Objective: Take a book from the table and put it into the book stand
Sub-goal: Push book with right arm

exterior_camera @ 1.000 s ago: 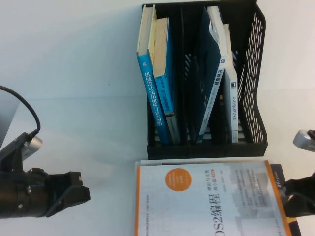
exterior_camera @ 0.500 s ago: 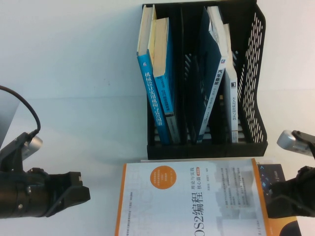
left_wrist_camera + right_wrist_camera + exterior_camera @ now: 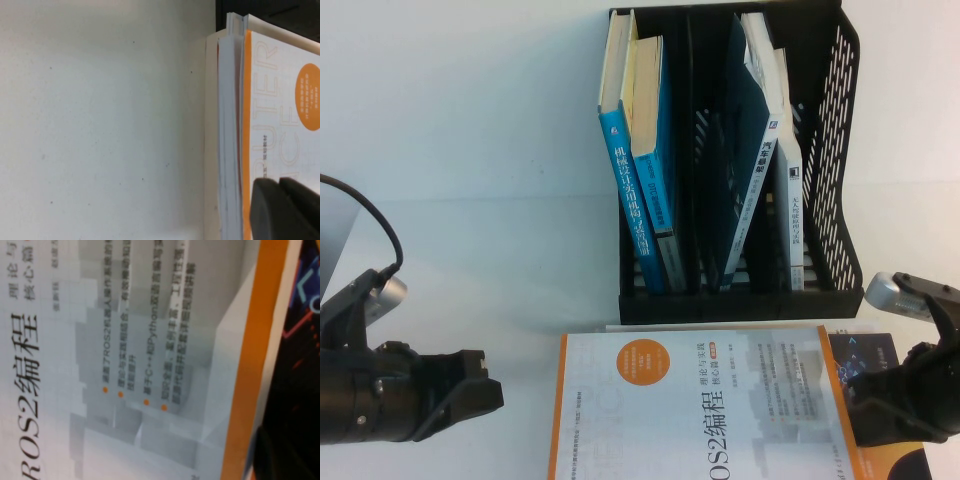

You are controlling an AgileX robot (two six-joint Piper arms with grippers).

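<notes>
White tabletop (image 3: 100,125) fills most of the view, faint specks on it. Stack of books along its edge: top book (image 3: 285,110) has orange spine strip, white cover, pale large letters, orange circle near the far end. Page block of another book (image 3: 227,150) sits directly beside the orange strip, touching. Dark left pincer (image 3: 282,210) tip overlaps the top book's cover. Dark shape (image 3: 270,10) beyond the stack's far end

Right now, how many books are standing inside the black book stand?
4, as far as I can see: two blue books in the book stand's left part, a dark leaning one and a white-spined one to their right. Others may be hidden.
</notes>
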